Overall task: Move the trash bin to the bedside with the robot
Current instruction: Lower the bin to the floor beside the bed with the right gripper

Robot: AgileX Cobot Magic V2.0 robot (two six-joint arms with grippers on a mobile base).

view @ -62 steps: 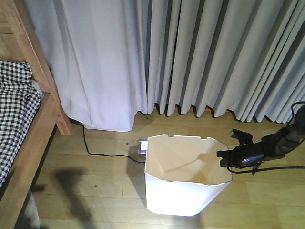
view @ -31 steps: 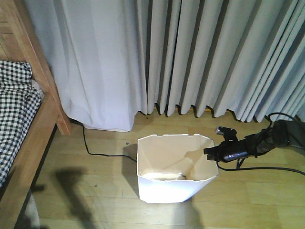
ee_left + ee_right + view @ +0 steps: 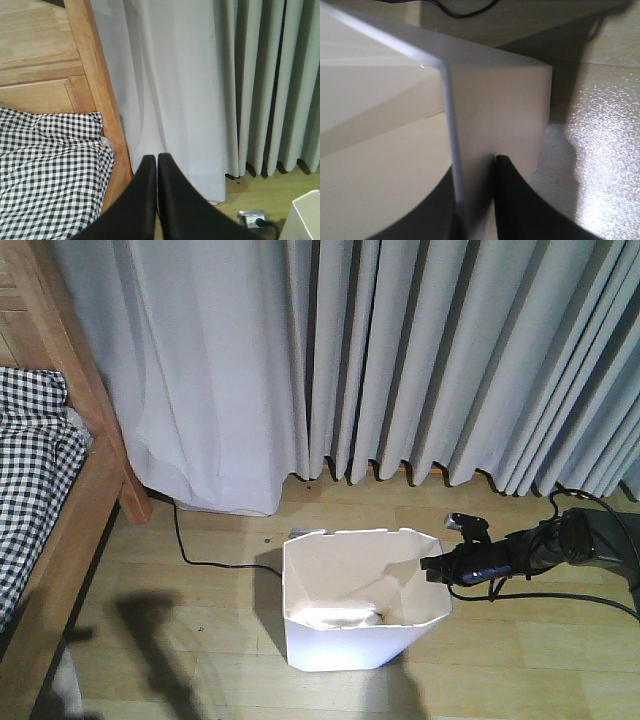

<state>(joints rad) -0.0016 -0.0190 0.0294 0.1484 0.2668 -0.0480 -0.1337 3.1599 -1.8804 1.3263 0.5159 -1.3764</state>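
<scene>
The trash bin (image 3: 350, 630) stands on the floor (image 3: 540, 660) before the curtains (image 3: 450, 360), well apart from the bed (image 3: 70, 530). Its right rim is pinched by the right gripper (image 3: 432, 566), one jaw inside, one outside. The left gripper (image 3: 156, 170) is seen with jaws pressed together, empty. A low, steady drag toward the bed is advised, lest the bin be tipped.

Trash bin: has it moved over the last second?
Yes. The trash bin has slid left, closer to the bed post, with the right gripper on its rim.

right gripper (image 3: 432, 566) clamped on trash bin (image 3: 345, 640) wall; left gripper (image 3: 157, 159) closed
</scene>
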